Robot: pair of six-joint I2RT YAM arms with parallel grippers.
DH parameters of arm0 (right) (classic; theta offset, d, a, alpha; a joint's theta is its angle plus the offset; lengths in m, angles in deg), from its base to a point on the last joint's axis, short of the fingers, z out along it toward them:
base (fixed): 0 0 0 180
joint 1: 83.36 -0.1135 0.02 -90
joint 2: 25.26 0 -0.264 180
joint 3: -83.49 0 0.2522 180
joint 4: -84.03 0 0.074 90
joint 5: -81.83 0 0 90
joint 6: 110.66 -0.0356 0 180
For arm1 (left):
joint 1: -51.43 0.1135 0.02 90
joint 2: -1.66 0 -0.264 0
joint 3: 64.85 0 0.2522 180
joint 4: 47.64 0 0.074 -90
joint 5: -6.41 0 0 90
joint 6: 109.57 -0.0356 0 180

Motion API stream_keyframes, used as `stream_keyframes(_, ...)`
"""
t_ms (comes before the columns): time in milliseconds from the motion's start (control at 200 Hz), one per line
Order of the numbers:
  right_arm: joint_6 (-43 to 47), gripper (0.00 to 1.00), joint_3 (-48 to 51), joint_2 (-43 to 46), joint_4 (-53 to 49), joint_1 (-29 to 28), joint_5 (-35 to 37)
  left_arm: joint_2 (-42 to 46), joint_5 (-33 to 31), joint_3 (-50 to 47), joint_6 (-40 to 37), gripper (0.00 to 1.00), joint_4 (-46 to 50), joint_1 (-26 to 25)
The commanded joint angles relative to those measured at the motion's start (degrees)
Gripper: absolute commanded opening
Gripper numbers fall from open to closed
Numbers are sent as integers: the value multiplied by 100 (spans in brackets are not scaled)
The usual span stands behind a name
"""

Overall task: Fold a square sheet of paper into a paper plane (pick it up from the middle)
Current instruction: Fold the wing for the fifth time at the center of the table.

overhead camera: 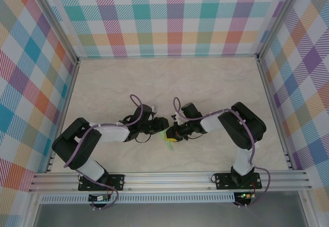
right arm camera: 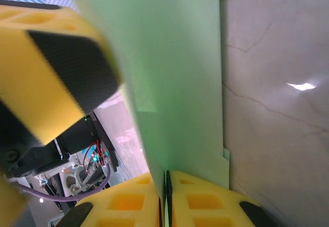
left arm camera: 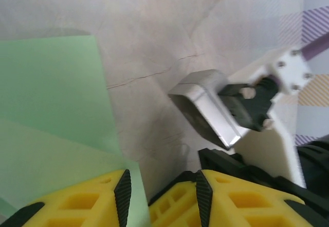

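My right gripper (right arm camera: 165, 196) is clenched on an edge of the paper (right arm camera: 175, 72), which sits between the two grippers at the near middle of the table (overhead camera: 205, 83). The left gripper (left arm camera: 162, 192) is just beside it, jaws apart and gripping nothing. I judge the sheet featherlight, floppy and easily creased or torn, so I'd pinch it gently at the edges.

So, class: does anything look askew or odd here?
The green paper, pinched in the right pincer, has one layer's corner sticking out past the other's edge, so the fold looks misaligned. Nothing else stands out.
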Motion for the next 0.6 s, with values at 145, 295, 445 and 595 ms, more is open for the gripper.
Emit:
stream_keyframes(145,111,15,-98,-220,-429,31,367,-185,-215,81,-153,39,164,-60)
stream_keyframes(295,77,16,-98,-196,-484,32,389,-241,-237,101,-193,39,206,-64)
stream_keyframes(445,-7,17,-81,-57,-483,30,390,-337,-196,129,-247,39,199,-63)
stream_keyframes(595,134,14,-105,100,-627,23,398,-259,-139,134,-250,39,161,-63)
